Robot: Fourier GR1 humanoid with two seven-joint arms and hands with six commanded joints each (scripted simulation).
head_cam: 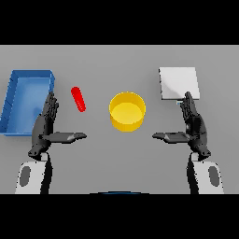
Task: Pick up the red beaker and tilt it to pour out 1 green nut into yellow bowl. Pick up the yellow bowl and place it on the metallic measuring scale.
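Note:
The red beaker is a slim red tube standing left of centre, leaning in the view. The yellow bowl sits at the table's middle, and I see nothing inside it. Back right lies the metallic measuring scale, a pale flat square. My left hand hovers open just left of and nearer than the beaker, thumb pointing right, touching nothing. My right hand is open too, right of the bowl and just in front of the scale, fingers overlapping its near edge. No green nut is visible.
A blue rectangular bin stands at the far left, beside my left hand. Grey table surface lies between both hands, in front of the bowl.

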